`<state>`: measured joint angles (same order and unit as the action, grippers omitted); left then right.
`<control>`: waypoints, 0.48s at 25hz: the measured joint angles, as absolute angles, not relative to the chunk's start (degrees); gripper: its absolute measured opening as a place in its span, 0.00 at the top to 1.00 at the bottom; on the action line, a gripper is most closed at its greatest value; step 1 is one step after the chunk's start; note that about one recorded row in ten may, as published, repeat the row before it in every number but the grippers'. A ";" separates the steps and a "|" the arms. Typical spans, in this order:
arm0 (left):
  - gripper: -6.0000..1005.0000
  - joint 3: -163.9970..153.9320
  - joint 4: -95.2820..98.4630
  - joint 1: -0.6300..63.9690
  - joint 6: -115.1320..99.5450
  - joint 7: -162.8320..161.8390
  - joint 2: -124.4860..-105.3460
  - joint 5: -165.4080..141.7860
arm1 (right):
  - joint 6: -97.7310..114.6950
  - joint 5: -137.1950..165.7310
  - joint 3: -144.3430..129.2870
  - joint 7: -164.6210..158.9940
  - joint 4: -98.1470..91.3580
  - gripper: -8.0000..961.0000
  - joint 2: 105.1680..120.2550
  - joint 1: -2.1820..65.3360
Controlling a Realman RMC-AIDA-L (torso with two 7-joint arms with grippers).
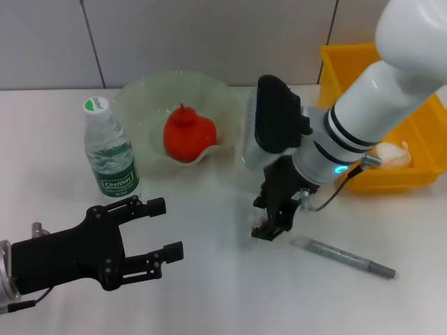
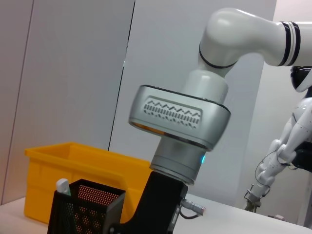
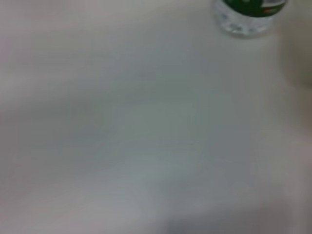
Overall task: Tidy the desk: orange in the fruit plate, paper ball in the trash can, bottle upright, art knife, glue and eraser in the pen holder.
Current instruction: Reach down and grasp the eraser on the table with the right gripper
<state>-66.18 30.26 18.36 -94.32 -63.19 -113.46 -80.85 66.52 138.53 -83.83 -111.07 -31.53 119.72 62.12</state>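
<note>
The orange (image 1: 188,135) lies in the pale-green fruit plate (image 1: 150,98). Left of it the bottle (image 1: 110,150) stands upright; its base also shows in the right wrist view (image 3: 248,14). The grey art knife (image 1: 342,257) lies flat on the desk (image 1: 209,293). Just left of the knife, my right gripper (image 1: 269,225) points straight down onto the desk. My left gripper (image 1: 164,229) hovers open and empty at the front left. In the left wrist view the pen holder (image 2: 87,209) holds a white-capped stick (image 2: 63,186). The paper ball (image 1: 391,153) sits in the trash can (image 1: 349,77). No eraser is in view.
The right arm's thick wrist (image 1: 279,118) stands between the fruit plate and the trash can and hides the pen holder in the head view. A tiled wall runs behind the desk.
</note>
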 joint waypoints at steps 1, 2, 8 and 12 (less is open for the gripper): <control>0.19 -66.18 30.27 18.37 -94.32 -63.19 -113.46 -80.86 | 66.46 138.58 -84.27 -112.79 -31.50 0.39 119.72 62.39; 0.19 -66.18 30.29 18.36 -94.32 -63.19 -113.47 -80.86 | 66.16 138.62 -85.38 -116.01 -31.53 0.39 119.73 62.71; 0.19 -66.18 30.32 18.27 -94.32 -63.19 -113.46 -80.77 | 65.86 138.73 -88.48 -124.77 -31.75 0.39 119.72 63.73; 0.19 -66.18 30.32 18.22 -94.39 -63.19 -113.46 -80.70 | 66.37 138.71 -89.98 -130.68 -31.76 0.39 119.70 64.16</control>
